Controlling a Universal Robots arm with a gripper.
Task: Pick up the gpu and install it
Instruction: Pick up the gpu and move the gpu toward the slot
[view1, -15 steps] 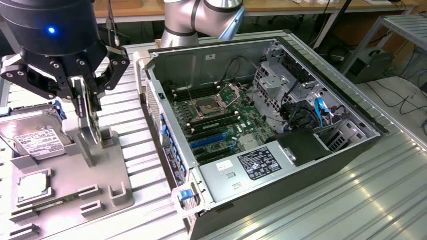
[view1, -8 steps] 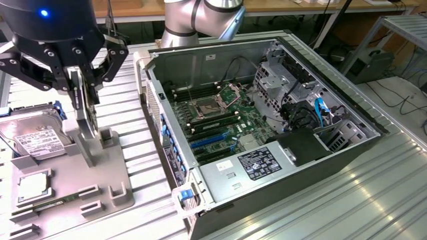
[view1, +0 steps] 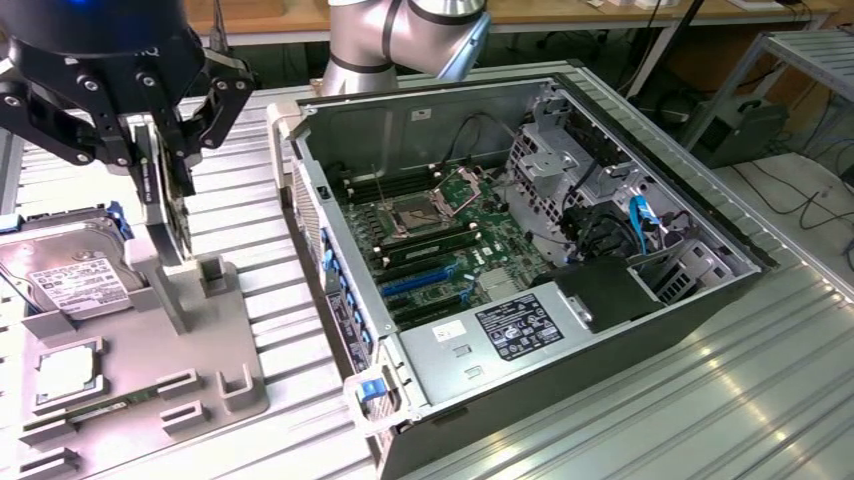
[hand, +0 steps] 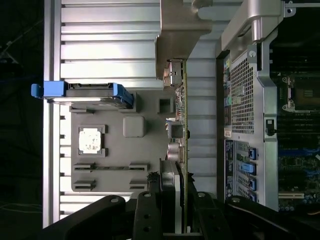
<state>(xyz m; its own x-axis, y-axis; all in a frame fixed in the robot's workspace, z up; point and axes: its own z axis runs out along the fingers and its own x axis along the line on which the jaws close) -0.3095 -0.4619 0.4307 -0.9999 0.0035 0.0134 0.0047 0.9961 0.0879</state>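
Gripper: my gripper (view1: 163, 150), upper left of the exterior view, is clamped narrow on the gpu (view1: 168, 205).
Gpu: upright, edge-on, lower edge at the grey holder (view1: 200, 350); contact cannot be told.
Clearance: bare counter (view1: 256, 185) strip separates holder from open computer case (view1: 561, 400).

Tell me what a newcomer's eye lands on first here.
The open computer case dominates the middle of the exterior view, lying on its side with its green motherboard and blue slots exposed. At that view's upper left, the black gripper is shut on the gpu, which stands on edge in a grey fixture, beside a hard drive with a white label.
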